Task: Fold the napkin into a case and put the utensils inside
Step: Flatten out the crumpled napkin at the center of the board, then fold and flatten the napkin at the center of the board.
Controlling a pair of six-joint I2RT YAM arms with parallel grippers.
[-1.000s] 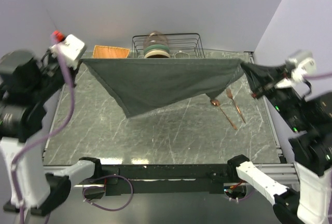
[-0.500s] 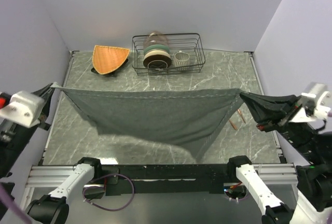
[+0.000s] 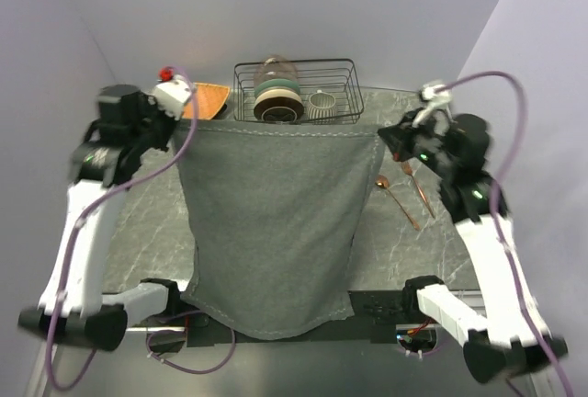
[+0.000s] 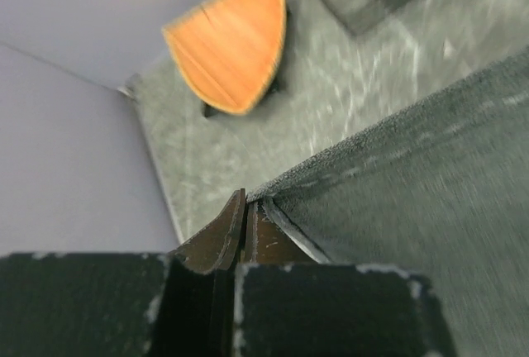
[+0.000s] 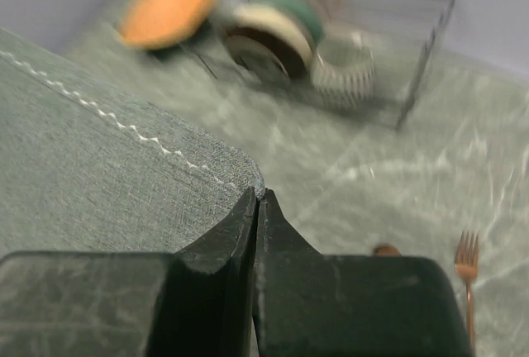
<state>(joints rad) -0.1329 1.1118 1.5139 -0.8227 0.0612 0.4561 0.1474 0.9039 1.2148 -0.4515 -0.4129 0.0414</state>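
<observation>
Dark grey napkin point(image 3: 271, 222) hangs limp over desk point(image 3: 147, 222) — soft, light, floppy. Top corners clamped in left fingers point(image 4: 221, 240) and right fingers point(image 5: 235, 226) — corners likely best hold.

Two arms, left arm point(image 3: 81, 232) and right arm point(image 3: 491, 250), both white-shelled with chunky black joints. A purple cable point(image 3: 501, 73) loops along each. The left wrist carries a white camera block point(image 3: 173, 96) with a red cap point(image 3: 166, 73). Up close the fingers point(image 4: 221, 237) are dark, wedge-shaped, under a scuffed black housing point(image 4: 331, 307).
</observation>
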